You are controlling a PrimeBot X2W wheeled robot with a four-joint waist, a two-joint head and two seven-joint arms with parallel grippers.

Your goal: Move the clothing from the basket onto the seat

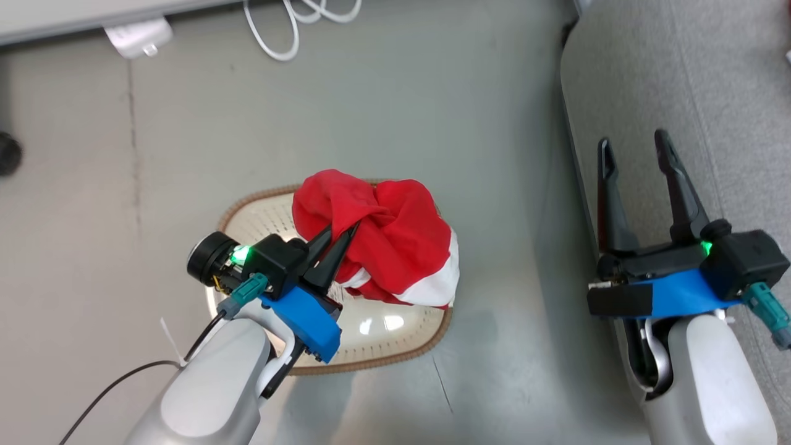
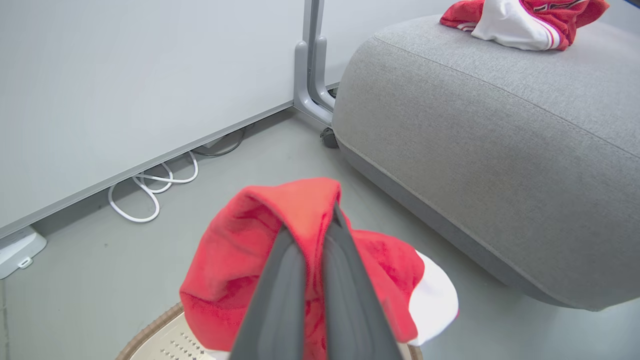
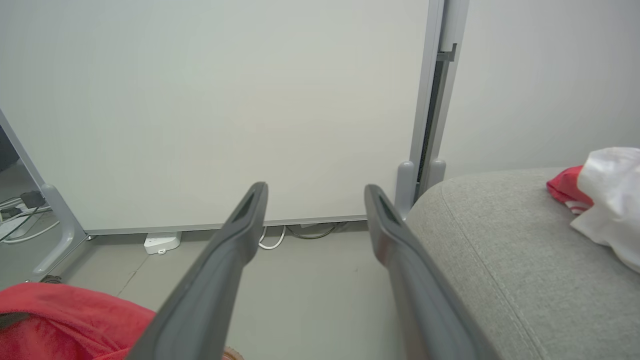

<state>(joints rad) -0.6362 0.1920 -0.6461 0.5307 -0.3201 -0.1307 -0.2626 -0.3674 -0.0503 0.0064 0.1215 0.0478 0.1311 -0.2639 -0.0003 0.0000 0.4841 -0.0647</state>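
Observation:
My left gripper [image 1: 341, 233] is shut on a red garment with a white panel [image 1: 395, 241], holding it bunched above the cream basket [image 1: 259, 213] on the floor. In the left wrist view the two fingers pinch a fold of the red garment [image 2: 235, 260], with the basket rim [image 2: 145, 336] below. A second red and white garment [image 2: 520, 20] lies on top of the grey seat [image 2: 500, 150]. My right gripper [image 1: 636, 145] stands open with nothing in it, over the left edge of the seat [image 1: 710, 93]. The right wrist view has the seat [image 3: 525, 260] and that garment [image 3: 600, 200] at the right.
A white wall panel with a grey post [image 2: 312, 60] stands behind the seat. White cables [image 1: 290, 25] and a power strip [image 1: 137, 36] lie on the floor at its foot. A dark castor [image 1: 8, 153] sits at the far left. Grey floor runs between basket and seat.

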